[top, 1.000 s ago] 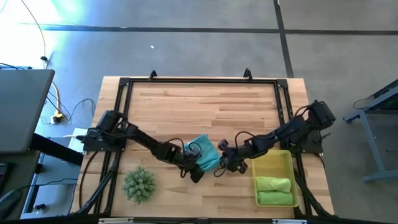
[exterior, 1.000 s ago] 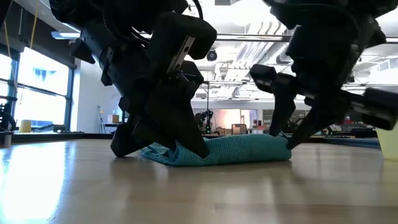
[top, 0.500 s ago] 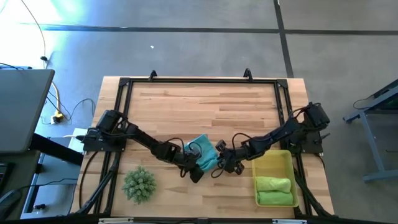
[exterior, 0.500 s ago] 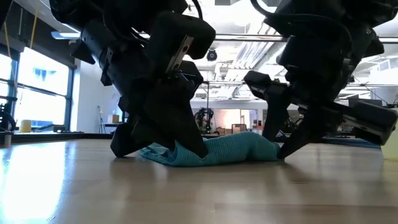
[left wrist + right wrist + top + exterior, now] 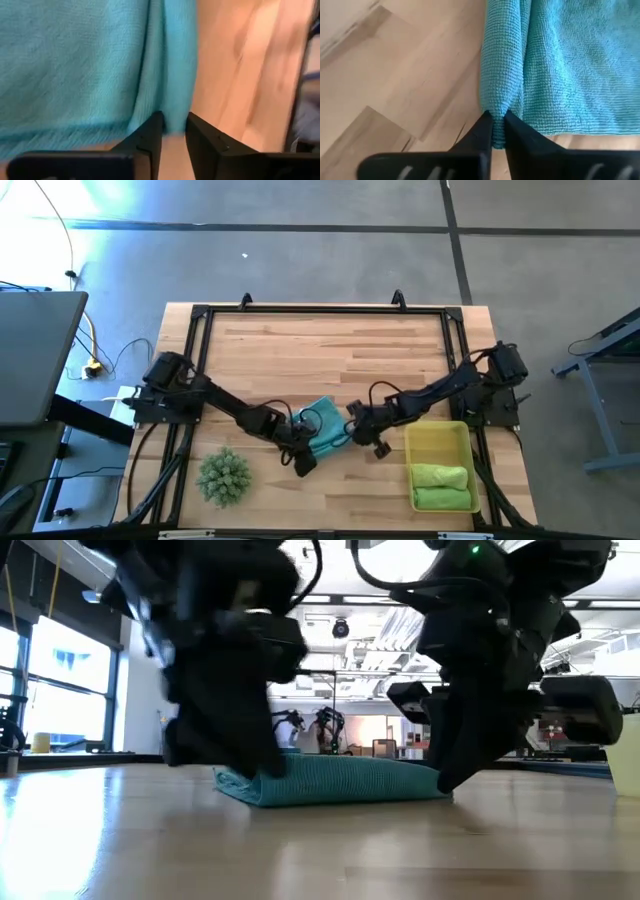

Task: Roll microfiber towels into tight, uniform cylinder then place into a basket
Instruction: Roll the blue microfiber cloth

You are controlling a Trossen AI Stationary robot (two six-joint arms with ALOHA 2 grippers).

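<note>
Wooden tabletop (image 5: 330,350): teal towel (image 5: 322,427) lies flat mid-front, basket (image 5: 440,442) to its right. I have right fingers (image 5: 496,131) pinched on its folded edge; left fingers (image 5: 172,131) slightly parted at the opposite edge, holding nothing.

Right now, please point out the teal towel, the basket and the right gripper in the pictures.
teal towel (image 5: 324,426): high view, middle of the cloth.
basket (image 5: 438,436): high view, bare floor of the bin.
right gripper (image 5: 498,125): right wrist view, between the fingertips pinching the towel's folded edge.
</note>
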